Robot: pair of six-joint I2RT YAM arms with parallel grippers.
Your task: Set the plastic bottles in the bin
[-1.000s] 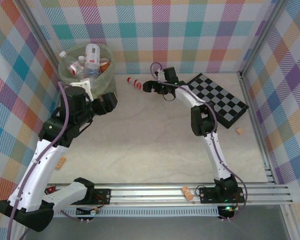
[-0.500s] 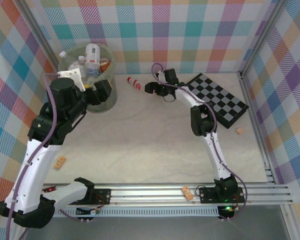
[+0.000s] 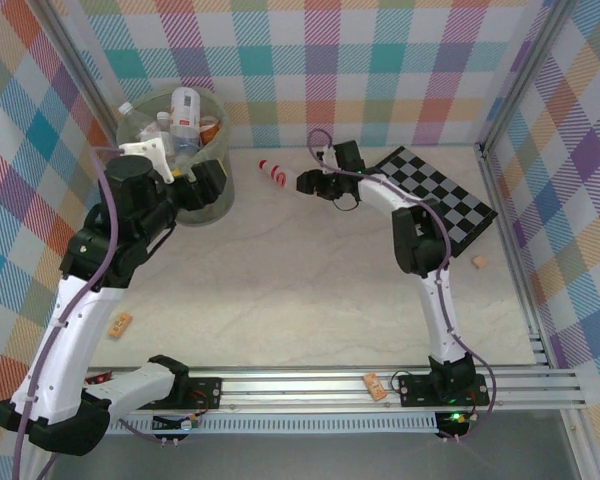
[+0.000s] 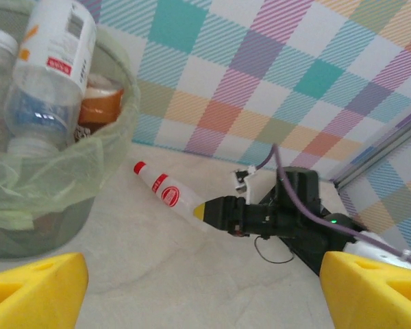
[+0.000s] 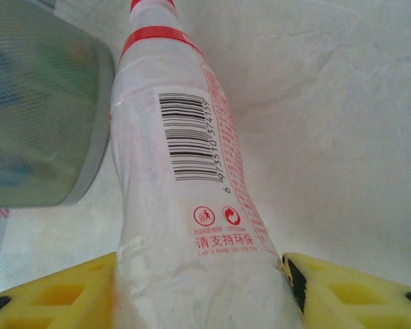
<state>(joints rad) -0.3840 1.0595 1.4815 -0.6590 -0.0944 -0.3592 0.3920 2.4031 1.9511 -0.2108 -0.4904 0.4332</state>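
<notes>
A clear plastic bottle (image 3: pixel 272 170) with a red cap and red-and-white label lies on the table right of the bin (image 3: pixel 220 188). My right gripper (image 3: pixel 302 180) is shut on its base end. In the right wrist view both yellow pads (image 5: pixel 61 291) press the bottle (image 5: pixel 185 171), and the bin (image 5: pixel 41 103) stands at the left. The pale-green bin (image 4: pixel 89 171) holds several bottles (image 4: pixel 51 55). My left gripper (image 3: pixel 208 176) hangs open beside the bin's right side with nothing in it. The left wrist view also takes in the lying bottle (image 4: pixel 166 194) and the right gripper (image 4: pixel 207 211).
A black-and-white checkerboard (image 3: pixel 440 195) lies at the back right, just behind the right arm. Small wooden blocks sit at the left (image 3: pixel 120 324), at the right (image 3: pixel 479 262) and on the front rail (image 3: pixel 375 385). Plaid walls close in the back and both sides.
My right gripper has closed on the lying bottle, which shifted slightly. My left arm rose a little beside the bin, then held nearly still.
</notes>
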